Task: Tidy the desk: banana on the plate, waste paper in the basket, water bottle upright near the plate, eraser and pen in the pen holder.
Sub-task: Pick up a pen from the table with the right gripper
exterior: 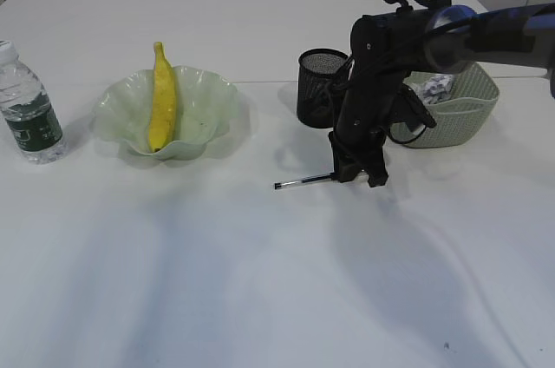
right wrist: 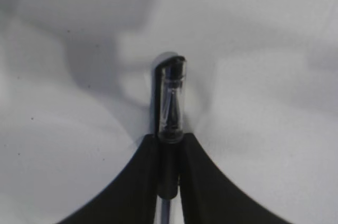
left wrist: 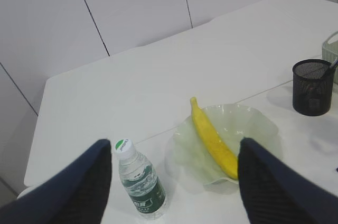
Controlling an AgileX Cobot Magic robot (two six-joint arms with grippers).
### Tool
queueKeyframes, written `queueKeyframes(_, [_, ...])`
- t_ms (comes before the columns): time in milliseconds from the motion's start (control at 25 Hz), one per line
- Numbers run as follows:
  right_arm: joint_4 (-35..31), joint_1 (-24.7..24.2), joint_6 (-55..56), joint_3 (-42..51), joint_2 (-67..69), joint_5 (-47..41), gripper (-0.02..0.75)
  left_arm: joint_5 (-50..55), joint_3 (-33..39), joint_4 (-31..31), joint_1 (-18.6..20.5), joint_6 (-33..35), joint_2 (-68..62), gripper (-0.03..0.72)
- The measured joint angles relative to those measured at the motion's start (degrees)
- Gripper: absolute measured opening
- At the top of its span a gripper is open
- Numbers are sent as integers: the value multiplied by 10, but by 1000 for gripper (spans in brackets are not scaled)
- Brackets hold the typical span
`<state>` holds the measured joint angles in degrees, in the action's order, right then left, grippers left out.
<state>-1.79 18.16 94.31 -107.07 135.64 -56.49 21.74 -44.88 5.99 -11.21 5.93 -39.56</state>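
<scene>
Pen (right wrist: 171,102) pinched between my right jaws (right wrist: 169,152), lying on the desk (exterior: 260,281) before the pen holder (exterior: 319,86); my left jaws (left wrist: 174,182) hang wide, empty. Next: lift, tip upright, drop in.

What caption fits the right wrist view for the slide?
Right pincer closed around the capped pen lying on the white desk.
</scene>
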Motion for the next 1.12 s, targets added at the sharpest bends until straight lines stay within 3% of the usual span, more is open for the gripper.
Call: queueKeyframes(1120, [-12,0,-121,0,0,1,88,0,0,0,0,0,0,528])
